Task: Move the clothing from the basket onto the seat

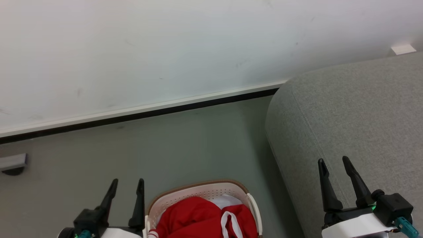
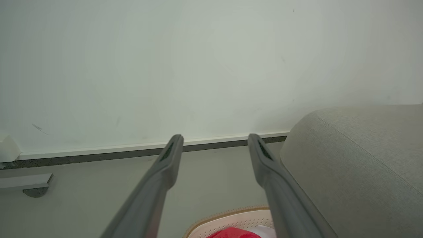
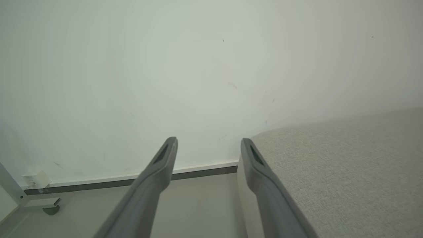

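The basket (image 1: 198,191) sits on the floor (image 1: 165,148) at the bottom middle of the head view. The red clothing (image 1: 191,216) lies piled inside it, with a bit of white cloth (image 1: 226,200) showing behind it. The big grey seat (image 1: 363,125) takes up the right side, near the basket, with a strip of floor between them. The left gripper (image 1: 128,180) is at the lower left, just beside the basket's left rim. Its fingers are apart and hold nothing. The right gripper (image 1: 333,159) is at the lower right, over the seat. Its fingers are apart and empty too. A white wall (image 1: 165,49) runs across the top.
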You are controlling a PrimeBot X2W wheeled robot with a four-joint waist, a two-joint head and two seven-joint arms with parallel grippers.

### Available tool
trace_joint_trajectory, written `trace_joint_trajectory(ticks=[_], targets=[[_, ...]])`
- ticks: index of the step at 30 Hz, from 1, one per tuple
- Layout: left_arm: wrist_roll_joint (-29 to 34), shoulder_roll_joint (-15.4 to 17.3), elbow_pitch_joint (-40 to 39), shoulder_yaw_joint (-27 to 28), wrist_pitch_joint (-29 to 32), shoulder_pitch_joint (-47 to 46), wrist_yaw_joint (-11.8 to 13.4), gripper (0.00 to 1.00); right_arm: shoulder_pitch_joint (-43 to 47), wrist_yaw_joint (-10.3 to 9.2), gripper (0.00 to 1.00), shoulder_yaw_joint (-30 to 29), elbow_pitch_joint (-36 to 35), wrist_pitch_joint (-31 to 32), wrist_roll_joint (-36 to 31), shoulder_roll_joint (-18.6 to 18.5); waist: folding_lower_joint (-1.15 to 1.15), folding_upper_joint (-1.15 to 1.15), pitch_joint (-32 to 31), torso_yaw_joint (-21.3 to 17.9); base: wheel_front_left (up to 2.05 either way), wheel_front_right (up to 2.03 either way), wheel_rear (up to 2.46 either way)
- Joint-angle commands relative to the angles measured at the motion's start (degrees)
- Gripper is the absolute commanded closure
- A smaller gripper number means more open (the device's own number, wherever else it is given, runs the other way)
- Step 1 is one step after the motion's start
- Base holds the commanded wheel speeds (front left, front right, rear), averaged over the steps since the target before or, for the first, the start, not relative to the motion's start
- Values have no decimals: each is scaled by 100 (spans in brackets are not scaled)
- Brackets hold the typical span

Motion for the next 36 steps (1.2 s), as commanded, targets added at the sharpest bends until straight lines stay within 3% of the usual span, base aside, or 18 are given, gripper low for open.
trace_joint_trajectory(ticks=[1, 9, 15, 25, 36], targets=[[118, 35, 89, -12, -4, -86, -21, 0, -97, -12, 0, -9, -27, 1, 81, -7, 0, 0, 143, -140, 0, 0, 0], [359, 156, 975, -238, -5, -578, -165, 0, -311, -12, 0, -92, -136, 1, 202, -5, 0, 0, 695, -472, 0, 0, 0], [389, 310, 2085, -565, -4, -1103, -271, 0, -519, -12, 0, -109, -237, 1, 368, -7, 0, 0, 1079, -684, 0, 0, 0], [409, 553, 4061, -1568, 84, -2191, -321, 0, -860, -12, 0, -118, -494, 1, 712, -5, 0, 0, 1737, -938, 0, 0, 0], [308, 846, 5255, -3145, 555, -3258, -313, 0, -1220, -12, 0, -159, -729, 1, 892, -5, 0, 0, 2646, -1179, 0, 0, 0]])
